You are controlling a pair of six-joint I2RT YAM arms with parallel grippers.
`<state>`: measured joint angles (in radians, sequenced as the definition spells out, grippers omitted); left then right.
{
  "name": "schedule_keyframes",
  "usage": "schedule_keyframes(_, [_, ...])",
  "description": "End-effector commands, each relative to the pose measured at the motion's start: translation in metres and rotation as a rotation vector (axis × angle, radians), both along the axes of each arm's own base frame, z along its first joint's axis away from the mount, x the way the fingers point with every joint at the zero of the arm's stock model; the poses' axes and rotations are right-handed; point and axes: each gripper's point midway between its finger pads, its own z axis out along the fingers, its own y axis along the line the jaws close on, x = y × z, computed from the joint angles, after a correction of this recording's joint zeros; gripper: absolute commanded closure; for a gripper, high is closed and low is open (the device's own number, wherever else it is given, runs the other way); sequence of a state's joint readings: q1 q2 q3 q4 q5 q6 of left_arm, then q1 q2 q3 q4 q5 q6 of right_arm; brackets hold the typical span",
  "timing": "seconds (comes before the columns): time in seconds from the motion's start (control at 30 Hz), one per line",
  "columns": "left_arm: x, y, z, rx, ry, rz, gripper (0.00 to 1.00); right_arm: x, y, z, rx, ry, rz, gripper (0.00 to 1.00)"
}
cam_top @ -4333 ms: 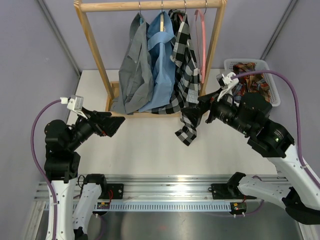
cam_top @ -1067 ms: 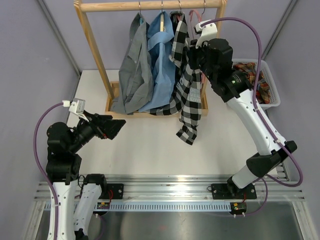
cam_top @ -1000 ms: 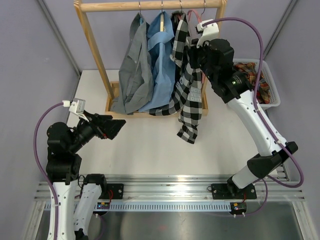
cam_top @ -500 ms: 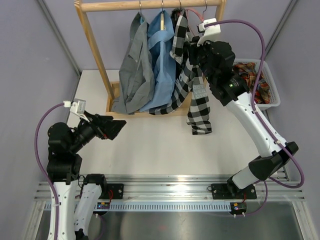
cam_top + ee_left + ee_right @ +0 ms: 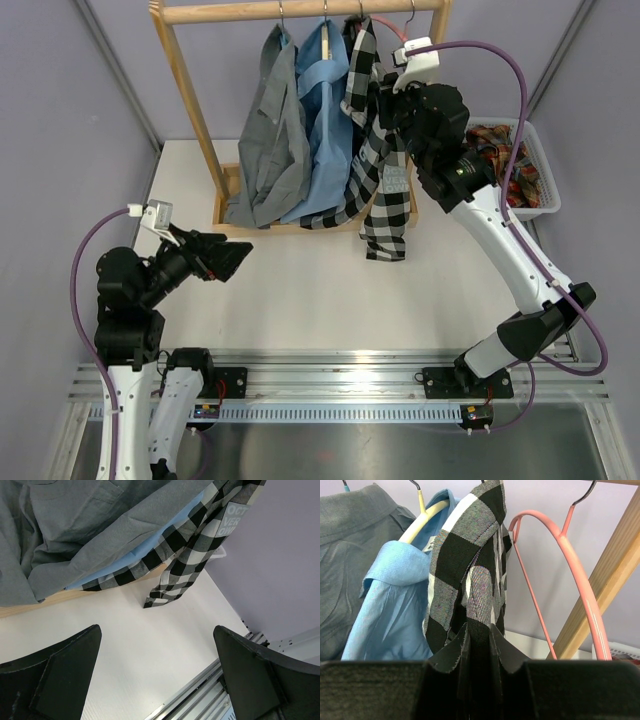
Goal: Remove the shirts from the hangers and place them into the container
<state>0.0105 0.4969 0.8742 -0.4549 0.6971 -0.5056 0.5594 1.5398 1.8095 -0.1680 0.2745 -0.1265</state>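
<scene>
We find the large black-and-white checked shirt (image 5: 470, 580) with white lettering hanging from the light wooden rail rack (image 5: 190, 110). A fold of it is pinched in the right claw (image 5: 480, 662), whose fingers stand narrow on the cloth, and the fabric rises from them toward 12 o'clock. From above, the shirt's loose tail drops toward 6 o'clock of that claw.

Half a second back that tail had swung out to the right; now it hangs nearer the rack's foot. Some seconds earlier this arm was low beside the basket; now it is up at the rail. The left claw (image 5: 156, 630) is spread wide on nothing, at 8 o'clock of the shirt and well apart, where it was before.

We count three shirts on the rail: the checked one, a light blue collared shirt (image 5: 322, 130) and a plain grey collared shirt (image 5: 265, 130). There are four hanger hooks (image 5: 324, 14), and one thin pink triangular hanger (image 5: 565, 565) hangs bare at 2 o'clock of the right claw. One small white slotted plastic basket (image 5: 543, 170) sits at 4 o'clock, with patterned cloth (image 5: 492, 150) inside.
</scene>
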Motion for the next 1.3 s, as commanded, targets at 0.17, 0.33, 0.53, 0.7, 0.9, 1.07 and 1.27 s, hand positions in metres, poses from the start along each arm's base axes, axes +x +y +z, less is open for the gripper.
schedule_keyframes(0.17, [-0.007,-0.004,0.008,-0.005,-0.034,-0.034,0.01,-0.061,-0.042,0.146,0.227,-0.435,-0.022,1.0])
schedule_keyframes(0.33, [-0.007,-0.005,0.009,-0.007,-0.033,-0.037,0.01,-0.082,-0.053,0.165,0.248,-0.494,-0.017,1.0])
schedule_keyframes(0.53, [-0.007,-0.005,0.01,-0.01,-0.034,-0.035,0.01,-0.091,-0.063,0.161,0.251,-0.456,-0.037,1.0])
schedule_keyframes(0.7, [-0.009,-0.004,0.012,-0.005,-0.042,-0.029,0.01,-0.094,-0.072,0.118,0.23,-0.304,-0.068,1.0])
schedule_keyframes(0.9, [-0.009,-0.004,0.015,-0.001,-0.051,-0.031,0.01,-0.118,-0.088,0.059,0.214,-0.107,-0.082,1.0])
schedule_keyframes(1.07, [-0.008,-0.005,0.016,-0.01,-0.052,-0.037,0.01,-0.144,-0.083,0.026,0.22,0.007,0.009,1.0])
schedule_keyframes(1.27, [-0.009,-0.005,0.018,-0.012,-0.059,-0.032,0.01,-0.187,-0.068,-0.01,0.184,0.169,0.191,1.0])
